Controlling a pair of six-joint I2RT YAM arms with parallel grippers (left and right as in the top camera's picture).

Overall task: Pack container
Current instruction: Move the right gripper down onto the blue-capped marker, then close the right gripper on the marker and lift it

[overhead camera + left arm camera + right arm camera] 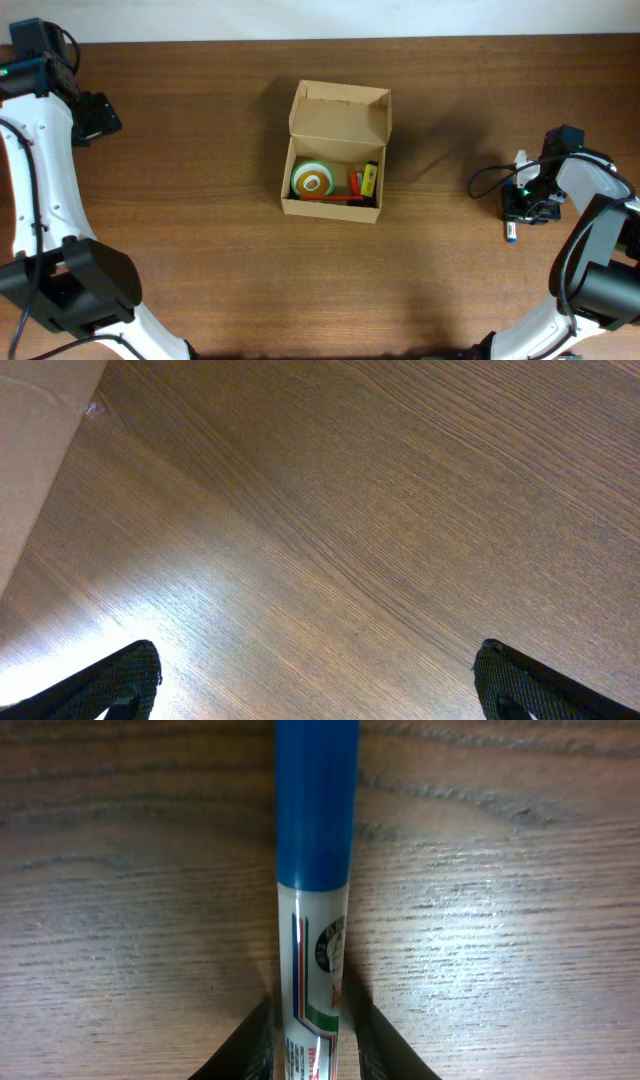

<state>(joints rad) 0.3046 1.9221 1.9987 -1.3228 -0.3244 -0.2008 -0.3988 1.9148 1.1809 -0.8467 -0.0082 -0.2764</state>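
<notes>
The container (338,112), a tan cardboard box with its flap lid standing open at the back, sits mid-table. Inside lie a green-and-white tape roll (311,181), a red pen (330,198) and a yellow item (369,178). Far right, my right gripper (522,203) is down at the table, closing on a marker (315,870) with a blue cap and white labelled barrel; the fingers (245,1045) stand either side of it, not yet pressing. The marker's end (511,232) pokes out below the gripper. My left gripper (100,118) hovers open at the far left, with bare wood between its fingertips (120,680).
A black cable (490,178) loops beside the right arm. The table's far edge runs along the top of the overhead view. A pale tan surface (30,450) borders the wood at the upper left of the left wrist view.
</notes>
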